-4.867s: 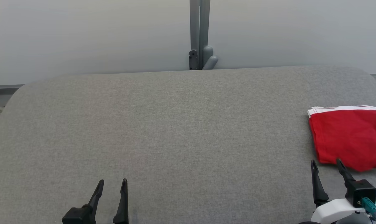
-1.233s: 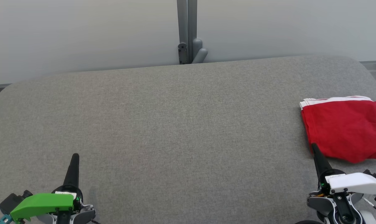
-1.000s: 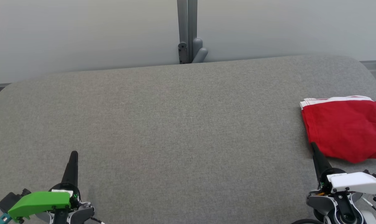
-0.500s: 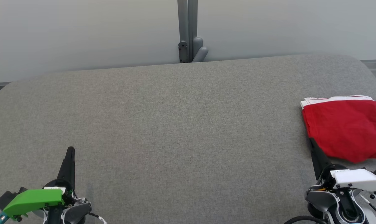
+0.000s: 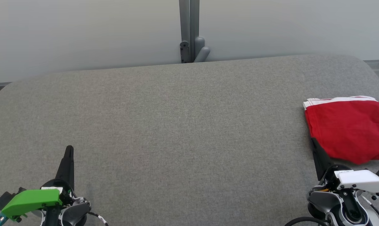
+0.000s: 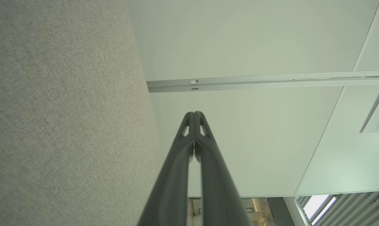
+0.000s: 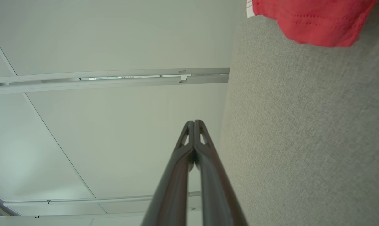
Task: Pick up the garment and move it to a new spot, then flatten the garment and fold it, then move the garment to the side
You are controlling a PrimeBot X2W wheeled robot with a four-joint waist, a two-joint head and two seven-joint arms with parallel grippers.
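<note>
A folded red garment (image 5: 349, 130) with a white band along its far edge lies at the right side of the grey table (image 5: 176, 125), cut off by the head view's right edge. The right wrist view catches its red corner (image 7: 311, 22) at the top. My right gripper (image 5: 313, 142) is shut with nothing in it, its tip just in front of the garment's near left corner. In its wrist view the fingertips (image 7: 194, 123) meet. My left gripper (image 5: 69, 148) is shut and empty at the lower left, fingertips (image 6: 194, 114) pressed together.
A pale wall with a grey vertical post (image 5: 189, 31) stands behind the table's far edge. The table's rounded far corners show at left and right. Broad grey surface stretches between the two grippers.
Both grippers, open 4.9 s ago, are shut and turned on their sides. Over the last second both have barely moved. The garment has stayed put.
</note>
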